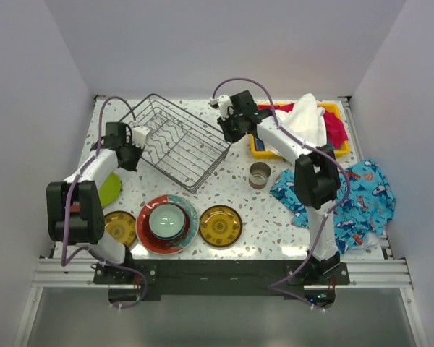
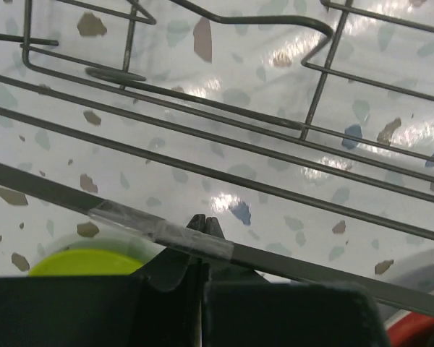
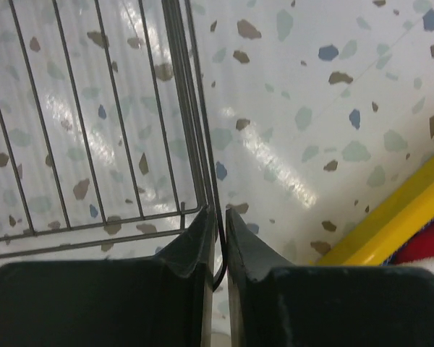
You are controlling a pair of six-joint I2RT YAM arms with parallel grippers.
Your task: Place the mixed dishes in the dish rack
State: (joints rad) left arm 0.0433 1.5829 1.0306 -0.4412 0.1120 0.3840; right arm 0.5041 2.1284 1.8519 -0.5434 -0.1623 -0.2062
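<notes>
The dish rack (image 1: 177,141), a dark wire basket, stands empty at the back middle of the table. My left gripper (image 1: 135,147) is at its left side. In the left wrist view its jaws (image 2: 205,221) are shut, with the rack's taped rim wire (image 2: 166,233) lying across the fingertips. My right gripper (image 1: 228,131) is at the rack's right corner, shut on a rim wire (image 3: 220,217). At the front are a red teal-rimmed plate (image 1: 148,237) holding a pale bowl (image 1: 166,220), two amber plates (image 1: 220,225) (image 1: 121,226), a lime-green plate (image 1: 110,189) and a metallic cup (image 1: 260,174).
A yellow bin (image 1: 338,108) with white and red cloths stands at the back right; its edge shows in the right wrist view (image 3: 390,228). A blue fish-print cloth (image 1: 354,202) lies at the right. The lime-green plate (image 2: 87,264) sits just below my left fingers.
</notes>
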